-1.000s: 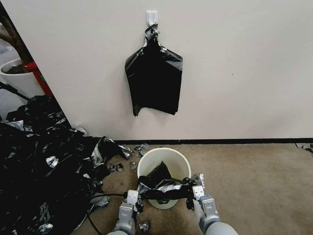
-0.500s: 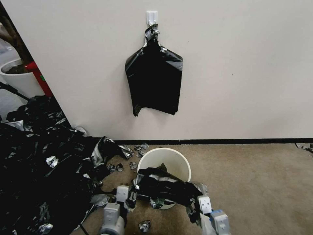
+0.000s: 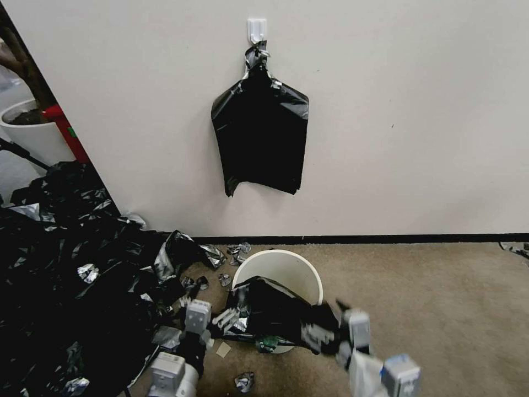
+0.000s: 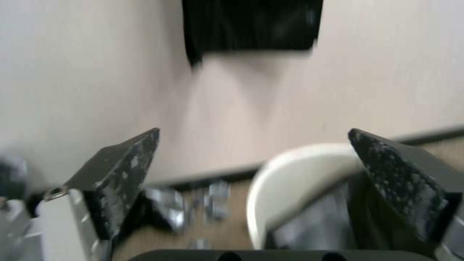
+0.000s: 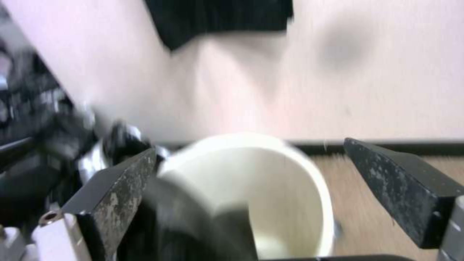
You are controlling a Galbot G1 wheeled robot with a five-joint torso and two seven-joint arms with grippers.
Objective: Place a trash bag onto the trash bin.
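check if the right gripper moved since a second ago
Yes. In the head view the right gripper has pulled back from the trash bin rim, toward the robot and rightward, now open, with the trash bag draped over the near rim.

A plain off-white wall (image 3: 419, 110) meets tan carpet (image 3: 441, 298) along a black baseboard (image 3: 386, 239). A white hook (image 3: 257, 28) on the wall holds a flat black sheaf of bags (image 3: 260, 135), while a heap of black plastic (image 3: 71, 264) covers the floor at left, before a white planter (image 3: 30, 132)
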